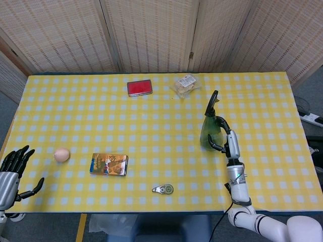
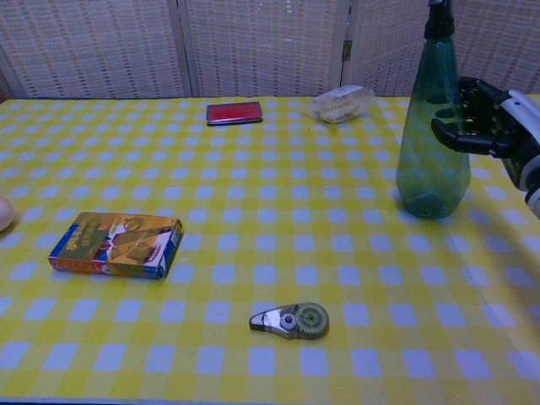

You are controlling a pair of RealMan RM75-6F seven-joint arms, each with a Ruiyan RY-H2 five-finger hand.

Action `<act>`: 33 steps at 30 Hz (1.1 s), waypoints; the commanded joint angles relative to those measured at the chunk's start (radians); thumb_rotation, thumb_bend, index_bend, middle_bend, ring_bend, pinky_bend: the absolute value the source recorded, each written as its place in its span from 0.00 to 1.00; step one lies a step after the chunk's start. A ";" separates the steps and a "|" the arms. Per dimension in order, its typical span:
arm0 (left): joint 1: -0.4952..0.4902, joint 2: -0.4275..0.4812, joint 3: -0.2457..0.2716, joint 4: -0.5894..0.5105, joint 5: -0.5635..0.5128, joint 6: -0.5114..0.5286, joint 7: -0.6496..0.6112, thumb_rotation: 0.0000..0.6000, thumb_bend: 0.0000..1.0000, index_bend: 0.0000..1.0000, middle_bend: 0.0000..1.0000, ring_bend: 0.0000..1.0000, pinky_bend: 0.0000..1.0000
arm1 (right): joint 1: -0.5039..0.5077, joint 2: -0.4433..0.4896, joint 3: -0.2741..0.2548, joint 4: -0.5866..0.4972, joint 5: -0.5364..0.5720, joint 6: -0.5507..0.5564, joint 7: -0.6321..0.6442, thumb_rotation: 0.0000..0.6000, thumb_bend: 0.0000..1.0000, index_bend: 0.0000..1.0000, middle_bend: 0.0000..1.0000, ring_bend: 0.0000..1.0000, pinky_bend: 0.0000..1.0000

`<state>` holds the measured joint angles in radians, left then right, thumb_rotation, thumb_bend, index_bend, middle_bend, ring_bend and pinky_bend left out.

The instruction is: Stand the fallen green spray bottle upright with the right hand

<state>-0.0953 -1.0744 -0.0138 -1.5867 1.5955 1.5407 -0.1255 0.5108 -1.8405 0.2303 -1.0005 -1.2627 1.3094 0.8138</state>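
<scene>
The green spray bottle [image 1: 209,132] [image 2: 433,135] stands upright on the yellow checked table, right of centre, with its black nozzle on top. My right hand [image 1: 228,142] [image 2: 491,125] is at the bottle's right side. Its thumb lies across the front of the bottle and its fingers reach round the body, so it holds the bottle. My left hand [image 1: 11,170] hangs off the table's front left corner, fingers spread, holding nothing; only the head view shows it.
A colourful box [image 1: 109,164] [image 2: 116,245] and an egg [image 1: 61,155] lie at the left. A correction-tape dispenser [image 1: 163,189] [image 2: 291,321] sits near the front edge. At the back are a red wallet [image 1: 139,87] [image 2: 234,112] and a snack bag [image 1: 185,84] [image 2: 340,102].
</scene>
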 commanded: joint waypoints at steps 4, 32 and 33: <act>0.002 0.000 0.000 -0.005 0.001 0.002 0.006 0.41 0.40 0.00 0.04 0.02 0.01 | -0.035 -0.018 -0.029 0.073 -0.077 0.017 0.057 1.00 0.48 0.19 0.36 0.36 0.33; -0.003 -0.006 0.002 -0.006 0.005 -0.009 0.037 0.42 0.41 0.00 0.04 0.02 0.01 | -0.208 0.163 -0.099 -0.034 -0.262 0.290 -0.016 1.00 0.47 0.00 0.07 0.06 0.00; -0.003 -0.007 0.001 -0.006 0.004 -0.009 0.038 0.41 0.41 0.00 0.04 0.02 0.01 | -0.221 0.181 -0.110 -0.047 -0.273 0.306 -0.036 1.00 0.47 0.00 0.07 0.06 0.00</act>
<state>-0.0985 -1.0809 -0.0126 -1.5927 1.5996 1.5315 -0.0878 0.3095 -1.6819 0.1347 -1.0349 -1.5175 1.5954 0.7999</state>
